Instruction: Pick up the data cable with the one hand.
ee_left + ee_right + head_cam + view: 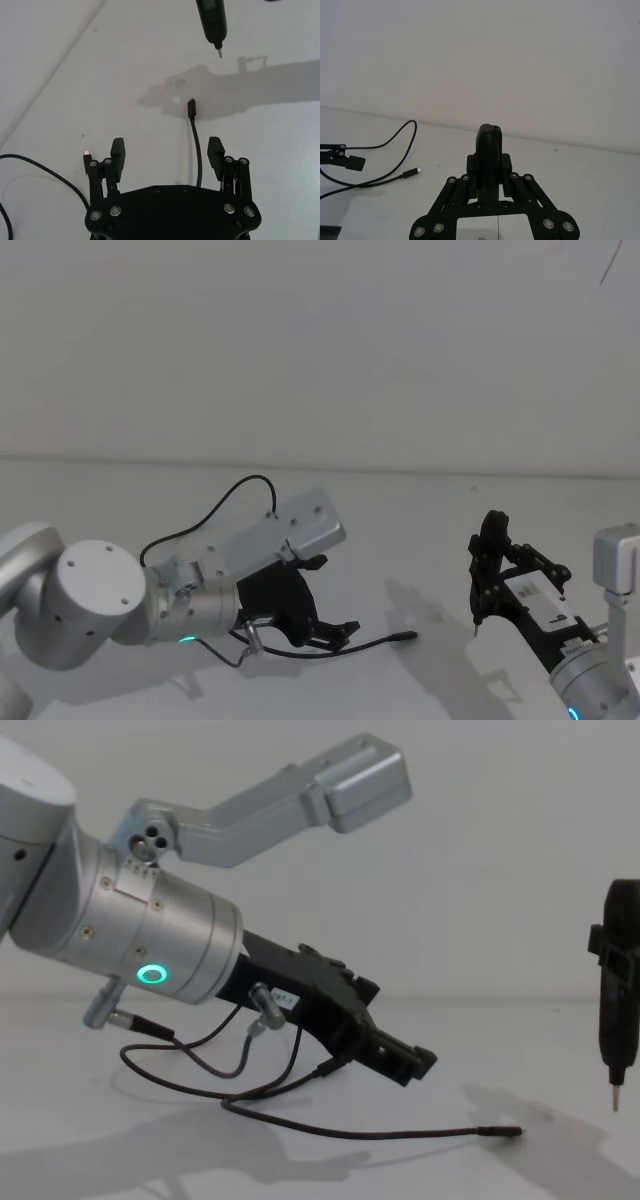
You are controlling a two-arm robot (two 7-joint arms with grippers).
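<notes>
The left gripper (166,147), black and tilted down toward the worktop (280,165), has its fingers (118,150) spread apart and empty. The data cable (196,145) lies flat below, running through the gap between them and nearer one finger. Its long axis points straight ahead, with its plug (190,108) just beyond the tips. Lowering and squeezing should catch it. The right gripper (489,167), farther off, is clamped on a slim pointed tool (620,1010).
</notes>
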